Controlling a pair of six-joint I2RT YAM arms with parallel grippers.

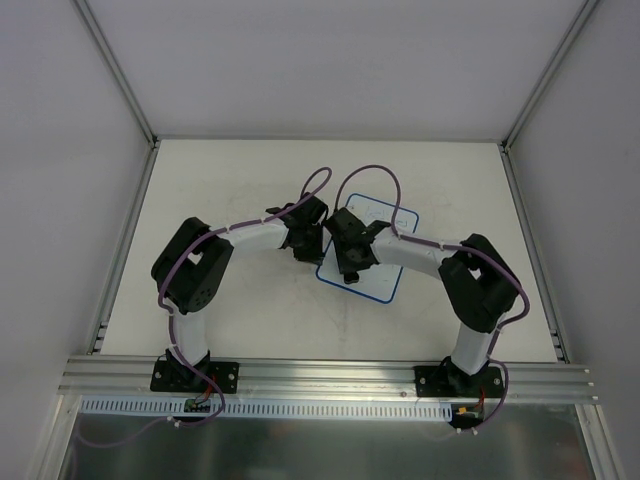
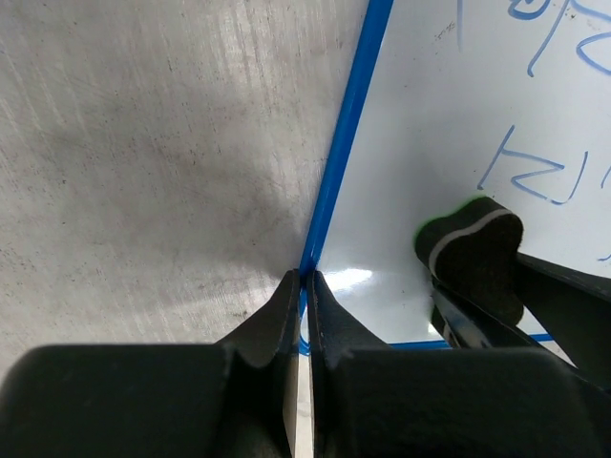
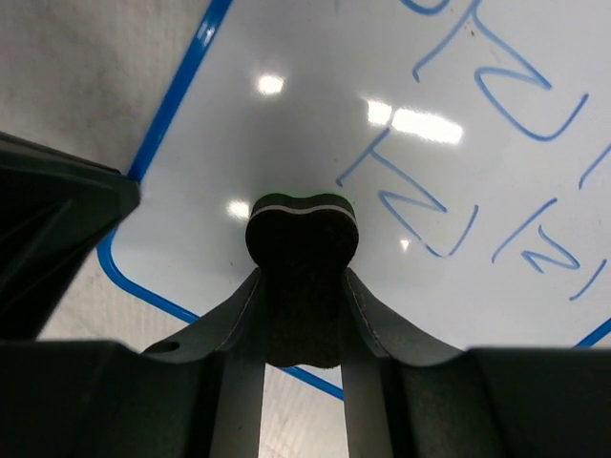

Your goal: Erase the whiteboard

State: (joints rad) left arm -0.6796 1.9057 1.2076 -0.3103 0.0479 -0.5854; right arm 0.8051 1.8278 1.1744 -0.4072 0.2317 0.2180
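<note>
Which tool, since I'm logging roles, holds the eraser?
The right tool: it clamps the black eraser; the left tool is shut, at the whiteboard rim.

Shows the whiteboard (image 1: 380, 283) flat on the table (image 1: 250, 180), right of centre; eraser (image 3: 304, 239) on its left part, clamped between the right gripper's (image 3: 304, 277) fingers; left gripper (image 2: 305, 277) at its left rim.

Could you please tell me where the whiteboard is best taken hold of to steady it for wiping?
Probably the blue rim at the corner where the shut left gripper sits, approached from the table side. The whiteboard lies flat and thin, so only its rim offers purchase, and the right gripper holds the eraser over the face.
</note>
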